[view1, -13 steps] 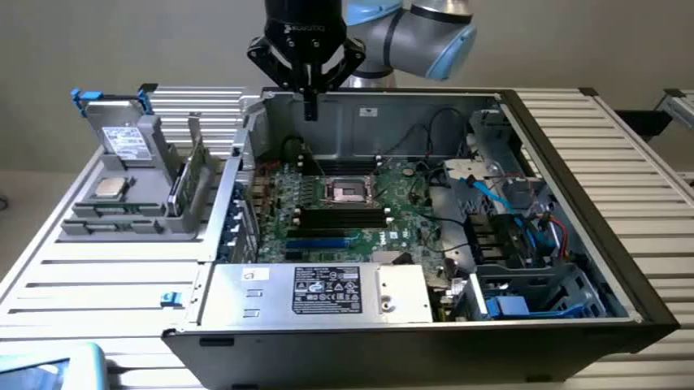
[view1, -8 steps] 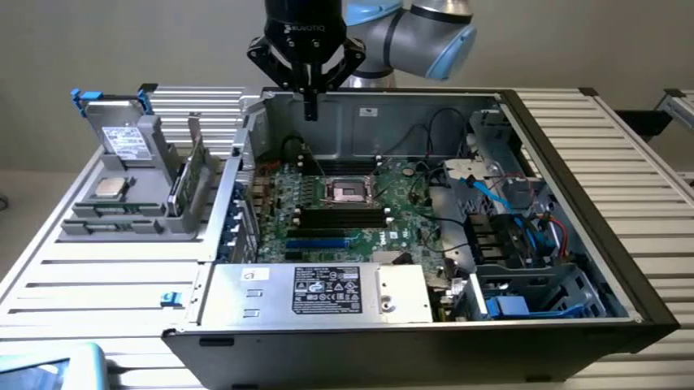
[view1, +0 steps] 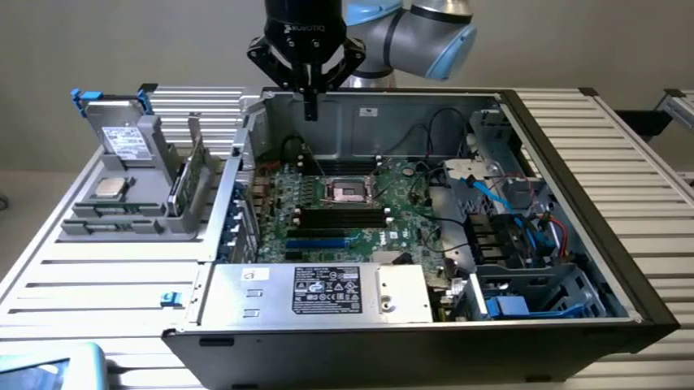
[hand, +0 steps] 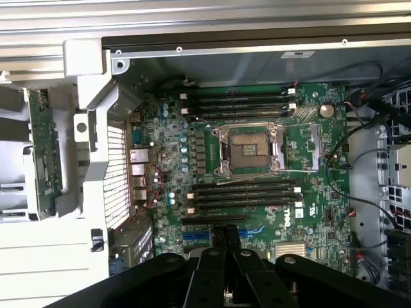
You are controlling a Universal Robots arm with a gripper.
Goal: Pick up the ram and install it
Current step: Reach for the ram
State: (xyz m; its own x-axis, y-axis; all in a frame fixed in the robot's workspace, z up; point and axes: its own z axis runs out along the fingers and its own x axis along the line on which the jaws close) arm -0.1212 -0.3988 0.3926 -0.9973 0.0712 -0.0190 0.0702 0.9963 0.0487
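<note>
The ram [view1: 191, 183] [hand: 43, 154] is hard to make out: it is standing on its long edge in a grey holder [view1: 119, 223] outside the computer case [view1: 412, 353], on the exterior view's left, and only a thin green strip of it is showing. Its chips and label are not readable. The arm [view1: 418, 32] is being cut off by the top of the exterior view, and a pale blue object at the near left corner is cut off too, so I cannot tell what it is.

The hand [view1: 311, 110] [hand: 225, 232] is hanging over the far edge of the open case with its fingers pressed together, holding nothing and well apart from the ram. The case's side wall is standing between the ram and the motherboard [view1: 401, 183] [hand: 302, 138]. On the board the processor socket [view1: 349, 189] [hand: 250, 147] is sitting open, with dark memory slots [view1: 344, 215] [hand: 244, 192] just beside it. A silver power supply [view1: 314, 290] is lying along the near side, and cables [view1: 499, 195] are crowding the right. In the holder a grey drive [view1: 125, 142] with blue tabs is standing upright, with a small silver processor chip [view1: 109, 188] lying near it.

Everything is resting on a pale slatted metal surface [view1: 97, 276], and a plain grey wall [view1: 130, 41] is running behind
</note>
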